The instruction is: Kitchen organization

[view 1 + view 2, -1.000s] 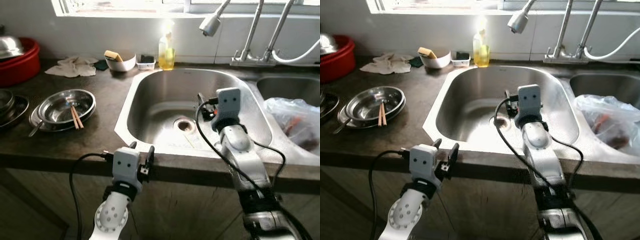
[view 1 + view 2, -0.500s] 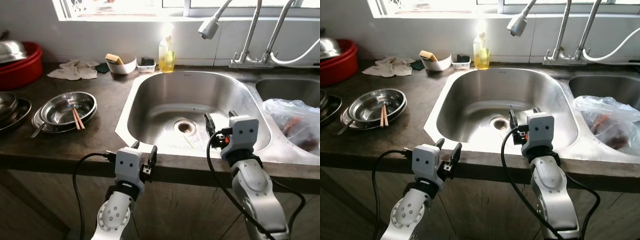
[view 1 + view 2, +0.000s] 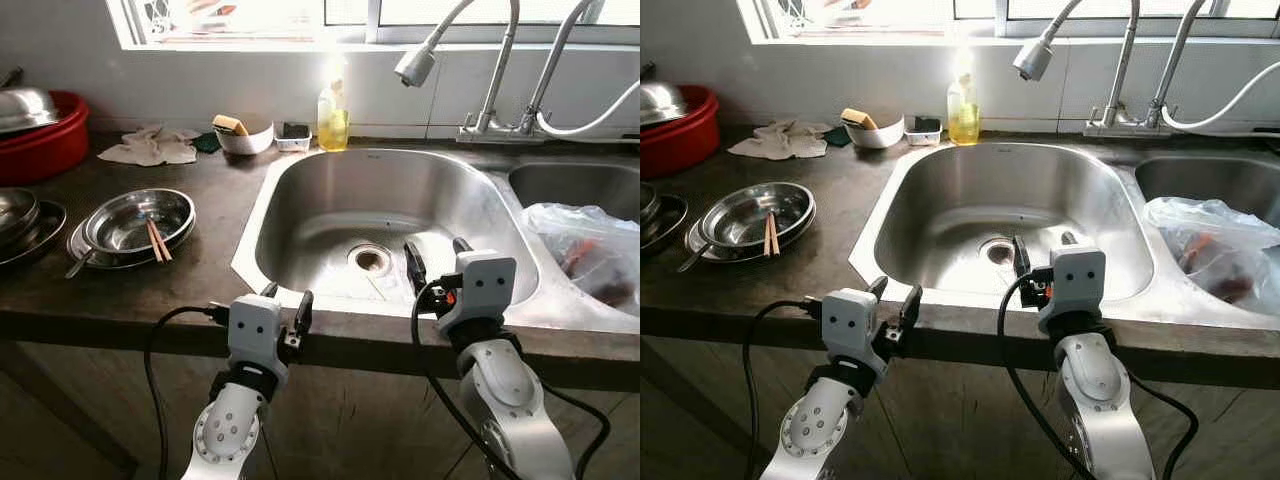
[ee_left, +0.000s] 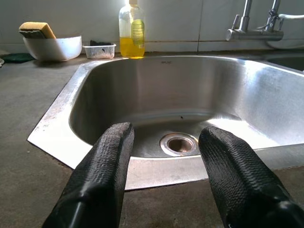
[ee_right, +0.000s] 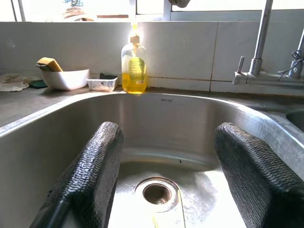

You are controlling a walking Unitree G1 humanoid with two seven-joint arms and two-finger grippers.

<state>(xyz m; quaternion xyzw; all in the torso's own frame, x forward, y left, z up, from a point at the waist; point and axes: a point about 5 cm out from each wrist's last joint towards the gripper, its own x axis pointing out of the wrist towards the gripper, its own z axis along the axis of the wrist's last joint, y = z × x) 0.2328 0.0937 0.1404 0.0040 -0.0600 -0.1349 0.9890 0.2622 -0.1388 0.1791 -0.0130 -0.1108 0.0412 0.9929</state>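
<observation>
A steel bowl with a pair of chopsticks in it rests on stacked plates on the dark counter, left of the sink. More steel dishes lie at the far left. My left gripper is open and empty at the counter's front edge, level with the sink's left corner. Also open and empty, my right gripper hovers over the sink's front rim, pointing level toward the back wall. The right wrist view looks past its fingers to the drain.
A red basin with a steel lid stands at the back left, beside a cloth. A white bowl with a sponge, a small tray and a yellow soap bottle line the back wall. A spray faucet overhangs the sink; a plastic bag fills the right basin.
My right gripper has drawn back from over the middle of the sink to its front rim. The left gripper stays at the counter edge. The camera has shifted slightly.
</observation>
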